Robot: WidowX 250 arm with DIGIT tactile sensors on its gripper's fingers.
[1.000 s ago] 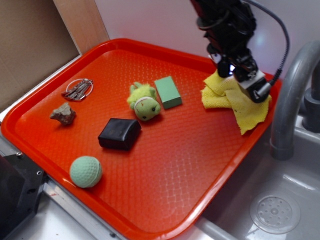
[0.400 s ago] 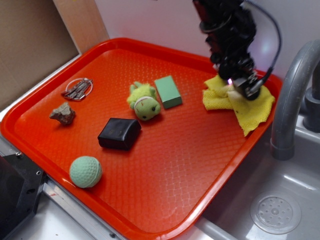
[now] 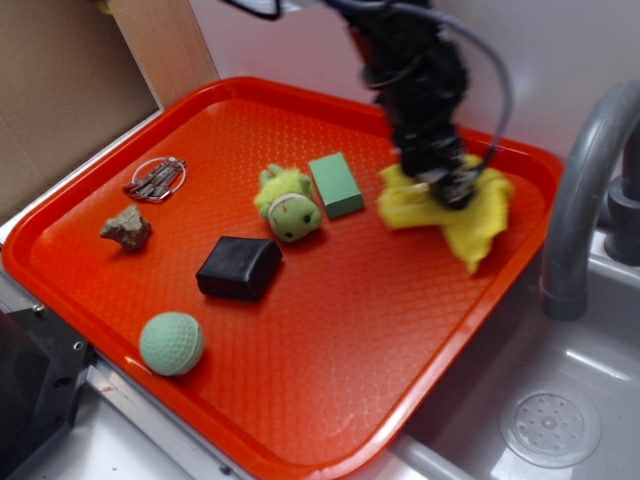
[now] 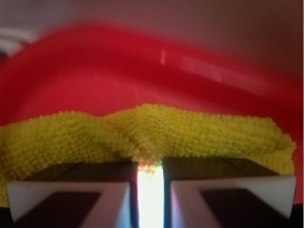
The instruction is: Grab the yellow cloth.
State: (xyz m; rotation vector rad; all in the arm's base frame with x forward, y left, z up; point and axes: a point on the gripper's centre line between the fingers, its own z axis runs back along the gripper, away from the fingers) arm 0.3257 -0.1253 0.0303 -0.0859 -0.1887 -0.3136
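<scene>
Clearly, the red tray (image 3: pixel 330 330) fills most of the frame. Upper right of centre, the yellow cloth (image 3: pixel 482 215) hangs bunched, pinched between the nearly closed fingers of the gripper (image 3: pixel 447 190). Left of it sits the green block (image 3: pixel 336 184).

The near right of the red tray (image 3: pixel 330 400) lies bare. Left of the yellow cloth (image 3: pixel 475 215) stands a green block (image 3: pixel 336 184); the grey faucet (image 3: pixel 580 190) rises right.
</scene>
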